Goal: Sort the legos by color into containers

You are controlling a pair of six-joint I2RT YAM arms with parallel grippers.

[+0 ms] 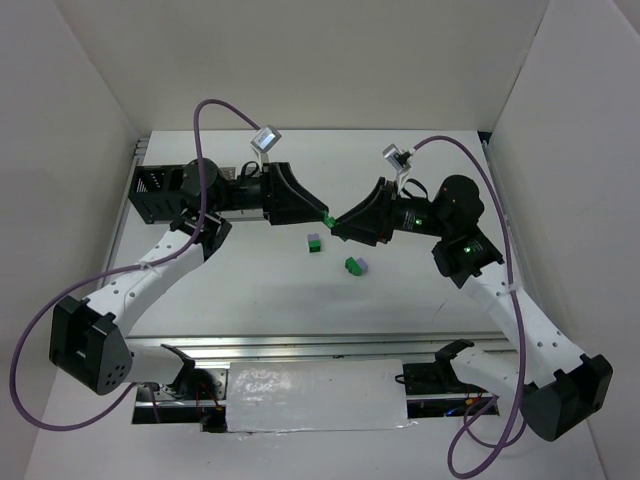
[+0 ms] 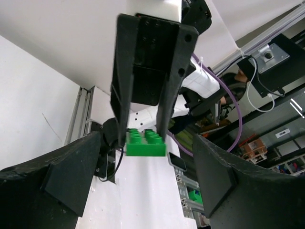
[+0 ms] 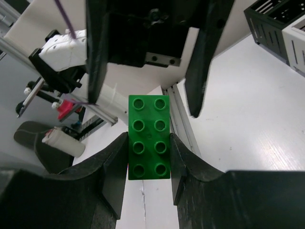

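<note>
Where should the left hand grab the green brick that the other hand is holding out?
On the free end of the green brick, the half poking out past the right hand. The open left hand should come straight on and pinch its two smooth long sides.

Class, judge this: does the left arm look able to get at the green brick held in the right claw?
Probably yes. The left claw is open and faces the green brick, whose far half sticks out free of the right claw; nothing lies between.

White table (image 1: 260, 300): black container (image 1: 150, 190) at far left; two green-and-lavender lego clusters mid-table, rear cluster (image 1: 314, 242) and near cluster (image 1: 355, 266), apart.
</note>
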